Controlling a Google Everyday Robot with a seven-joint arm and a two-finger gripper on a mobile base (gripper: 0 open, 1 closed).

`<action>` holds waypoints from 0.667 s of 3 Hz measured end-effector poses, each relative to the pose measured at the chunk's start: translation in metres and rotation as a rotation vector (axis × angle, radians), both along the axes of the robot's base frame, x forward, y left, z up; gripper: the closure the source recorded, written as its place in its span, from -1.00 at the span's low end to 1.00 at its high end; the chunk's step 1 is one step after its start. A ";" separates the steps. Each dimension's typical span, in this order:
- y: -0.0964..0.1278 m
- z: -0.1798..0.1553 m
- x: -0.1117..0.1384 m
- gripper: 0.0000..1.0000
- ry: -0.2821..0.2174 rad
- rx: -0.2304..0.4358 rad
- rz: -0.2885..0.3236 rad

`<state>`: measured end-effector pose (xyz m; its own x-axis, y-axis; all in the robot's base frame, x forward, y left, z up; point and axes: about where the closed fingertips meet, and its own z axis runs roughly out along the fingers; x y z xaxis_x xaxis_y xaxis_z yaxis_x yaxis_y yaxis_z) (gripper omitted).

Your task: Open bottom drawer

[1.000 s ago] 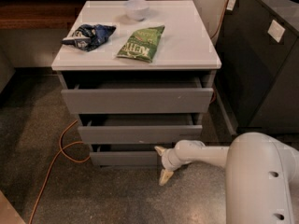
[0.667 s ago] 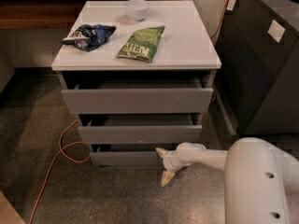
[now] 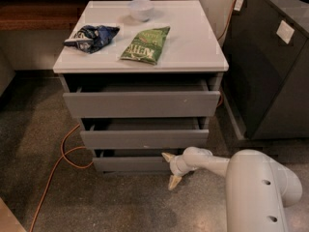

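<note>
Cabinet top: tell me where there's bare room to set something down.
Free: the cabinet top on its right side, between green bag and right edge. Crowded: back left, around bowl and blue bag. The gripper is down by the bottom drawer, jaws open.

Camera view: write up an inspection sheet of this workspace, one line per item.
Surface: white cabinet top, carrying three loose items.
Job's things: bottom drawer, plain grey front with a dark gap above it; it looks only slightly out.
Clutter: blue bag, green bag and white bowl on the top.
Grippers: gripper low at the right end of the bottom drawer's front, fingers spread, holding nothing.
Cables: orange cable looping over the floor left of the cabinet.
Surroundings: speckled floor; dark grey unit to the right; wooden ledge behind.
</note>
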<state>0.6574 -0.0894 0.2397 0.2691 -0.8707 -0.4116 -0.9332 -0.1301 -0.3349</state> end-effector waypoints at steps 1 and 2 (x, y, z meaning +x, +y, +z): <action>-0.010 -0.012 0.019 -1.00 -0.027 -0.004 0.001; -0.018 -0.023 0.035 -1.00 -0.040 0.011 -0.006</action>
<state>0.6920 -0.1076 0.2170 0.2801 -0.8681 -0.4099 -0.9198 -0.1205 -0.3734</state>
